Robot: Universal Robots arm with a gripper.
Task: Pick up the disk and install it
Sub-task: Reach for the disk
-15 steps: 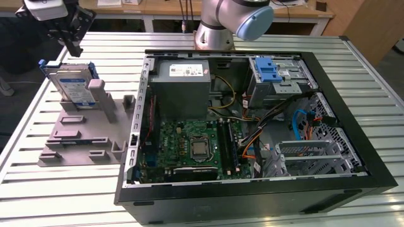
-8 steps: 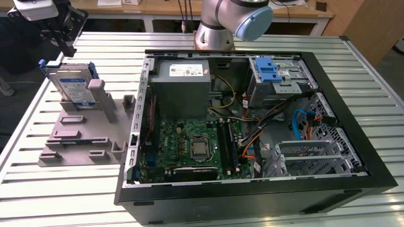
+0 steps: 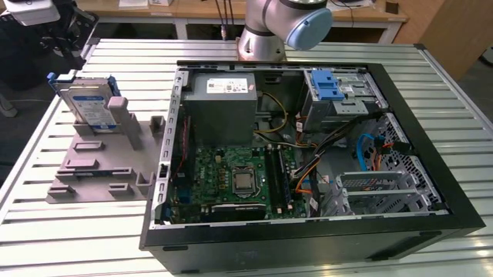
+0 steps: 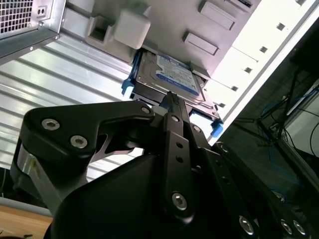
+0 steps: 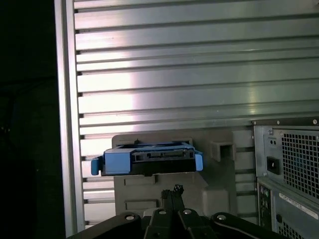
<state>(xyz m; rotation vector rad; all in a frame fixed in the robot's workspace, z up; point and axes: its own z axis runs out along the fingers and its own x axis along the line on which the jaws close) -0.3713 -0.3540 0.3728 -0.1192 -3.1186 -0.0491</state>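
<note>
One disk (image 3: 86,107) stands on edge in a grey holder (image 3: 100,167) on the slatted table (image 3: 62,231), to the exterior view's left of the open computer case (image 3: 308,242). A grey post (image 3: 118,111) of the holder rises just beside the disk's labelled face. In the second wrist view the gripper (image 4: 169,97) has its fingertips pressed together with nothing between them, near the disk's upper edge but apart from it. Inside the case, a grey power supply box (image 3: 223,107) and a blue clip on a metal cage (image 3: 329,89) sit at the end nearest the arm (image 3: 281,26), with loose cables (image 3: 370,153) beside them.
</note>
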